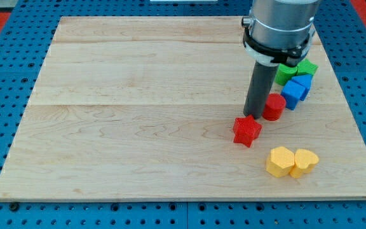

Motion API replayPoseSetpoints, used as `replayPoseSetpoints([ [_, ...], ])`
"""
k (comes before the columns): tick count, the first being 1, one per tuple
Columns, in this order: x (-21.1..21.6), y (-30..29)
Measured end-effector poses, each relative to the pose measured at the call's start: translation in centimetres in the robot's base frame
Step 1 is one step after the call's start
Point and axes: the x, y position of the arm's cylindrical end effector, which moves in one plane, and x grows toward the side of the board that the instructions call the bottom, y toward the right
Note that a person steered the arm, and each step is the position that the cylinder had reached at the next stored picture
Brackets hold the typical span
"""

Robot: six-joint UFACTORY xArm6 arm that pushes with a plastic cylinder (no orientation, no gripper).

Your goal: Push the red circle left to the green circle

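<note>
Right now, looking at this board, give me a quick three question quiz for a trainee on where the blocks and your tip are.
1. True or false: my tip sits at the view's left of the red circle.
2. Which block lies just below my tip? A) yellow block B) red star C) blue block
3. Fill in: the two yellow blocks sit toward the view's ______ right.

Key: 1 true; 2 B; 3 bottom. The green blocks are partly hidden behind the arm, beside the blue blocks.
</note>
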Motion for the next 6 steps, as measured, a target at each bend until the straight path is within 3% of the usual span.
replayPoseSetpoints([
  [2, 5.0, 1.2],
  [3, 5.0, 2.1],
  [4, 1.7, 5.3],
  [6, 1.4, 5.4],
])
